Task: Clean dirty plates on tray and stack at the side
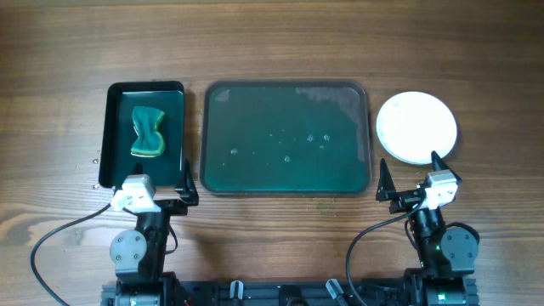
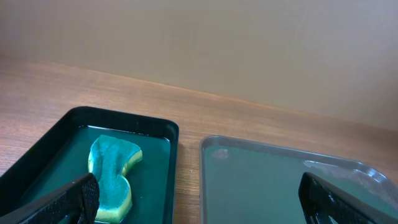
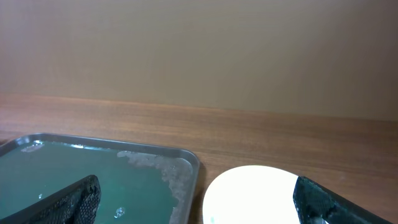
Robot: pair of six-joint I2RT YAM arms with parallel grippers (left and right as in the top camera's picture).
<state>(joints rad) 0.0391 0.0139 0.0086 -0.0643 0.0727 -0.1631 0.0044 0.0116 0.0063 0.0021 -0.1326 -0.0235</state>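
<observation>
The large dark green tray (image 1: 219,174) sits mid-table with only water drops and a foam streak in it; it also shows in the left wrist view (image 2: 261,180) and the right wrist view (image 3: 62,168). A white plate (image 1: 416,126) lies on the wood to the tray's right; I cannot tell whether other plates lie under it. It shows in the right wrist view (image 3: 252,193). My left gripper (image 1: 161,191) is open and empty at the near edge of the smaller black tray. My right gripper (image 1: 414,174) is open and empty just in front of the plate.
A smaller black tray (image 1: 119,93) at the left holds a teal and yellow sponge (image 1: 148,132), seen also in the left wrist view (image 2: 114,177). Brown wood-grain tabletop (image 1: 280,42) surrounds everything.
</observation>
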